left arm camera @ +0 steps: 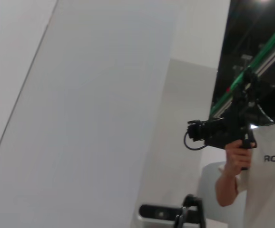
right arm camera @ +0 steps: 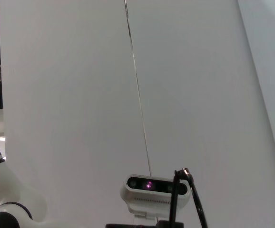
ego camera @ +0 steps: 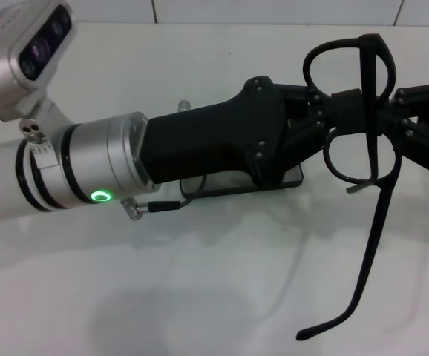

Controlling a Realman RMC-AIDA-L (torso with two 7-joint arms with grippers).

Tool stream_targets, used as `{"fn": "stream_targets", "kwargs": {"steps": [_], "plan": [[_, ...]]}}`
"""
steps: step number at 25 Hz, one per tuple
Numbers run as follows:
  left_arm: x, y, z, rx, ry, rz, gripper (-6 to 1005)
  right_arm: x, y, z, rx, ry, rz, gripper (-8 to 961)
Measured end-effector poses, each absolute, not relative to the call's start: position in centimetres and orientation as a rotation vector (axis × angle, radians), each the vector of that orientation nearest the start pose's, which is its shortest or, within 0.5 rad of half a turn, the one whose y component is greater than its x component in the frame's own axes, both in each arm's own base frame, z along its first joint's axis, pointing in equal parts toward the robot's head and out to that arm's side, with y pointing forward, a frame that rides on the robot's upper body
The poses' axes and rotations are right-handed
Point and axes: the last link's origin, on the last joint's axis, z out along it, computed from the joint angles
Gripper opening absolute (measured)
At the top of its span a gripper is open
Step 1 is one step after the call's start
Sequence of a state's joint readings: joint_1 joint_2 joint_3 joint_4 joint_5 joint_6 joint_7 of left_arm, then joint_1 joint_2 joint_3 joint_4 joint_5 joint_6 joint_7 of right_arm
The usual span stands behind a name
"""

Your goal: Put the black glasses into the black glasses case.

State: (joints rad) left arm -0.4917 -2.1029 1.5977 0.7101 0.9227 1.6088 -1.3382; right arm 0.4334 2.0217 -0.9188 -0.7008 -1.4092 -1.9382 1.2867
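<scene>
2 tools, left tool (ego camera: 332,100) and right tool (ego camera: 407,111), are gripping the black glasses (ego camera: 355,119) aloft above the black glasses case (ego camera: 274,180), needing lowering next.

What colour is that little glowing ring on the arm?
Green: the light on the left arm's silver wrist, clearest in the head view.

Robot lab: bare white table (ego camera: 214,297), person (left arm camera: 259,166) filming with camera rig (left arm camera: 223,133).

White wall (left arm camera: 94,114), person (left arm camera: 266,166) with handheld rig (left arm camera: 223,133)
</scene>
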Motion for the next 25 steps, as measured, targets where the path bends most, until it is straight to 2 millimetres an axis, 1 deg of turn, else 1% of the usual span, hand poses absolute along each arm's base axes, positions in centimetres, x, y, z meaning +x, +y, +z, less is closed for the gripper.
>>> {"fn": "stream_targets", "kwargs": {"steps": [11, 18, 25], "plan": [[-11.78, 28.31, -4.12, -2.843, -0.303, -1.689, 36, 21.23, 29.39, 5.21, -2.668, 0.158, 1.385, 66], [-11.56, 28.51, -3.92, -2.823, -0.3, -1.714, 36, 21.15, 29.5, 4.93, -2.672, 0.16, 1.385, 65], [-11.4, 28.71, -4.15, -2.828, -0.304, -1.699, 37, 20.9, 29.53, 4.87, -2.678, 0.15, 1.396, 65]]}}
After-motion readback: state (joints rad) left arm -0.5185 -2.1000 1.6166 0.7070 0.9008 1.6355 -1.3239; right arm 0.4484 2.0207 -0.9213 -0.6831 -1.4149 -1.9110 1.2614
